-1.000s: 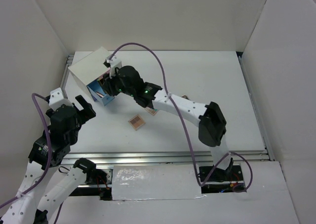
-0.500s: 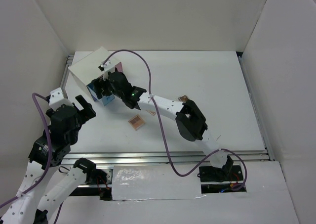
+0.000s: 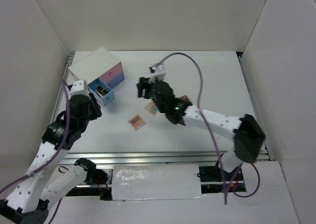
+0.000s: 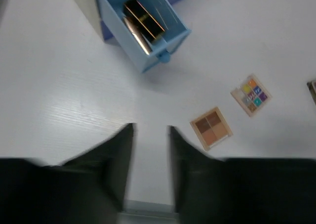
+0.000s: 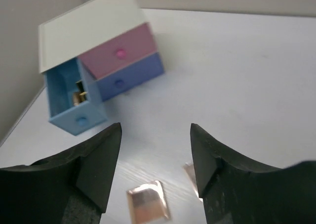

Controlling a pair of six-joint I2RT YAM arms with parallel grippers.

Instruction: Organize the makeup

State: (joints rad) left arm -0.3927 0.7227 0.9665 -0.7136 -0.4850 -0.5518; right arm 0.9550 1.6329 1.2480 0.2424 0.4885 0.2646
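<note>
A white box (image 3: 94, 63) with a pink (image 5: 118, 51) and a blue drawer (image 5: 129, 77) stands at the back left. Its light-blue drawer (image 4: 148, 46) is pulled open, with black-gold lipstick tubes (image 4: 142, 22) lying inside. On the table lie a square brown eyeshadow palette (image 3: 137, 121) and a colourful palette (image 3: 152, 108). My right gripper (image 3: 143, 89) hovers open and empty, to the right of the box and above the palettes (image 5: 145, 201). My left gripper (image 4: 149, 135) hangs just in front of the open drawer. Its jaws stand narrowly apart with nothing between them.
Another small makeup item (image 3: 183, 99) lies beside the right forearm. White walls close in the table on the left, back and right. A metal rail (image 3: 173, 156) runs along the near edge.
My right gripper pulled out of the open drawer, swung right and stands open. My left arm moved forward toward the drawer and its jaws narrowed.
</note>
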